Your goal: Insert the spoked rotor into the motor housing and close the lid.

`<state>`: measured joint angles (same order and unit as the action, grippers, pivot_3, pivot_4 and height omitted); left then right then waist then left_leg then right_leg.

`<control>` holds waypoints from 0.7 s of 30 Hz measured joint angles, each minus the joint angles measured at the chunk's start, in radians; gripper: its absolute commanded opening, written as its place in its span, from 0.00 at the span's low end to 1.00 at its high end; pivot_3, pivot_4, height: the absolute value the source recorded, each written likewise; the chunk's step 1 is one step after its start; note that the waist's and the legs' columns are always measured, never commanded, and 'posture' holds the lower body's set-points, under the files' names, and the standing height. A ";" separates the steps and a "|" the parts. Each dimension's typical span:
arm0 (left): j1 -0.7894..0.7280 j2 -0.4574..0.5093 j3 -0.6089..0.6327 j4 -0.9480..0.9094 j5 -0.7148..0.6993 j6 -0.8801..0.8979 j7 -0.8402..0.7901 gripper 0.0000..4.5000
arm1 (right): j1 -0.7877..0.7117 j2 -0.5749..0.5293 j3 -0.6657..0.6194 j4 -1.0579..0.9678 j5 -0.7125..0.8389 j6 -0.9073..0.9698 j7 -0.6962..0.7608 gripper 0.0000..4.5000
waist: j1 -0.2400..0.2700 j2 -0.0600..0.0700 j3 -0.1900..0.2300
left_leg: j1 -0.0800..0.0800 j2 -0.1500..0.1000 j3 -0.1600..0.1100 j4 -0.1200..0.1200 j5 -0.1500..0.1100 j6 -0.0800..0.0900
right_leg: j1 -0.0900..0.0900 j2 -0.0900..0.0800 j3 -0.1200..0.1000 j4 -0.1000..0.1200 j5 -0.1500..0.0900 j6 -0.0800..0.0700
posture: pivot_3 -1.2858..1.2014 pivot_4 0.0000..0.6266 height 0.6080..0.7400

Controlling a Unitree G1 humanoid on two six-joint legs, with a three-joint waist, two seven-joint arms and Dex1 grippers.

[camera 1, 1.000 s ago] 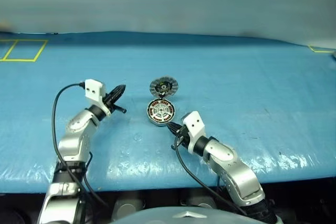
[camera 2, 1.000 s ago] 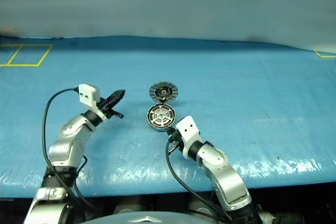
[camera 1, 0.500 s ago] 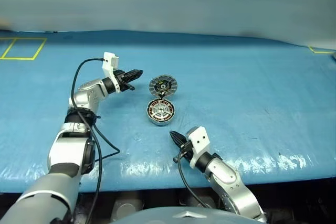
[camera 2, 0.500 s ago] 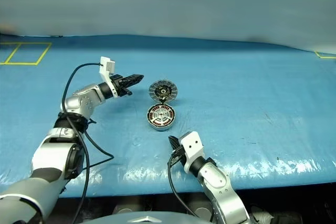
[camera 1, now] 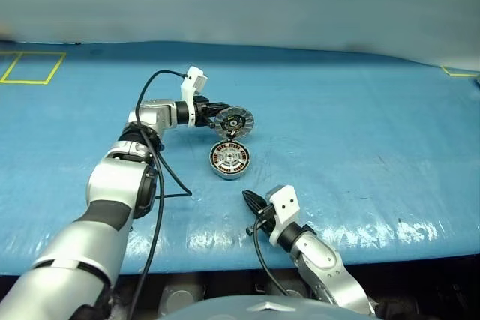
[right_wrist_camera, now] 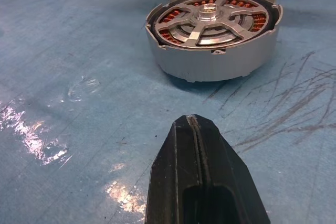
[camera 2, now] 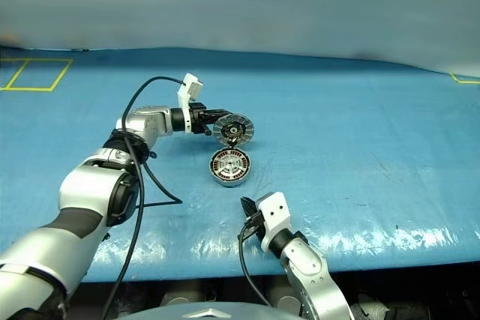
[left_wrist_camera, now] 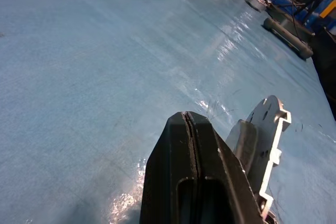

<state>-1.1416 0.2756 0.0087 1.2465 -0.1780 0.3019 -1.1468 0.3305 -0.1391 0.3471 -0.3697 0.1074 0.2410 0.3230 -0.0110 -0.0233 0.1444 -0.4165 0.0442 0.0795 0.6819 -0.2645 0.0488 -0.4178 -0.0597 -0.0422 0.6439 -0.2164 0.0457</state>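
1. The motor housing (camera 1: 229, 160) is sitting mid-worktop with the spoked rotor (right_wrist_camera: 210, 22) seemingly seated inside; the lid (camera 1: 233, 122) is standing up, hinged open behind it.
2. The left end effector (camera 1: 215, 115), closed and empty, is reaching beside the lid; pushing it down looks next.
3. The right end effector (camera 1: 250, 200), closed, is waiting nearby.
4. Blue worktop (camera 1: 360, 133) is meeting a pale wall.

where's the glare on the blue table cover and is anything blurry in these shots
Head views: white glare streaks along the near edge of the blue cover. Right wrist view: bright patches on the cover beside the sharply focused motor cup. Left wrist view: a shiny streak past the soft, close-up left hand; the background is fairly sharp.
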 measured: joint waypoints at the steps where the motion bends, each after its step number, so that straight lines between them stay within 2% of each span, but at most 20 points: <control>1: -0.006 0.000 0.000 0.008 0.005 -0.005 -0.020 0.00 | 0.011 0.006 -0.001 0.000 0.000 -0.004 -0.005 0.00 | 0.000 0.000 0.000 | 0.000 0.000 0.000 0.000 0.000 0.000 | 0.000 0.000 0.000 0.000 0.000 0.000 | 0.52 0.24 1.00; 11: -0.062 -0.018 -0.028 0.015 0.087 -0.074 -0.154 0.00 | 0.058 0.036 -0.012 -0.001 -0.003 -0.049 -0.064 0.00 | 0.001 0.000 0.000 | -0.001 0.000 0.000 0.001 0.000 0.001 | 0.000 -0.001 0.000 0.000 0.000 0.000 | 0.52 0.24 1.00; 21: -0.067 -0.074 -0.140 0.036 0.220 -0.115 -0.287 0.00 | 0.087 0.047 -0.020 -0.002 -0.005 -0.084 -0.108 0.00 | 0.001 0.000 0.000 | -0.001 0.000 0.000 0.002 -0.001 0.001 | 0.000 -0.001 0.000 0.001 0.000 -0.001 | 0.52 0.24 1.00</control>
<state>-1.2083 0.2012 -0.1313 1.2823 0.0425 0.1866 -1.4337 0.4177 -0.0924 0.3276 -0.3722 0.1025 0.1566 0.2147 -0.0104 -0.0238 0.1448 -0.4176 0.0442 0.0792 0.6838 -0.2651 0.0498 -0.4182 -0.0603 -0.0417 0.6445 -0.2167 0.0447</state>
